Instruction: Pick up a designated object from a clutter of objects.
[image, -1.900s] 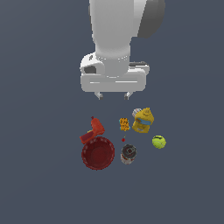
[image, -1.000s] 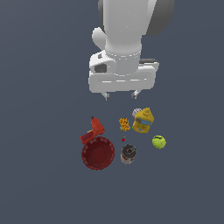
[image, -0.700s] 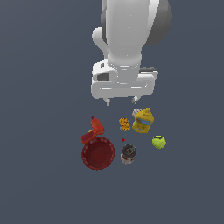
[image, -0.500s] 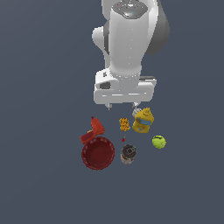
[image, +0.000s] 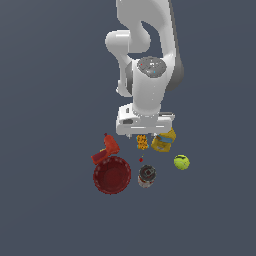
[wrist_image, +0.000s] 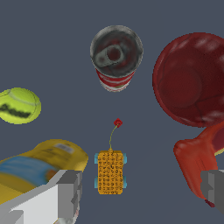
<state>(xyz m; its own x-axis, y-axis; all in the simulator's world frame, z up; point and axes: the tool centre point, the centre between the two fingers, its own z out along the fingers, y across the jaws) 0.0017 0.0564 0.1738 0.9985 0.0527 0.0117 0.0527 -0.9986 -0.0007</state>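
Two gripper fingers (wrist_image: 65, 194), spread wide and grasping nothing, flank the small orange block (wrist_image: 110, 172); the gripper (image: 145, 135) hangs directly above it. Landmark: the orange block, lying on the grey floor (image: 50, 100). Just beside it lies the yellow bottle (wrist_image: 37, 165) with blue label; the tennis ball (wrist_image: 18, 105) sits beyond the bottle; the dark-topped can (wrist_image: 115, 57) stands ahead of the block; the red drill (wrist_image: 202, 153) and dark red bowl (wrist_image: 192, 78) lie on its other side.
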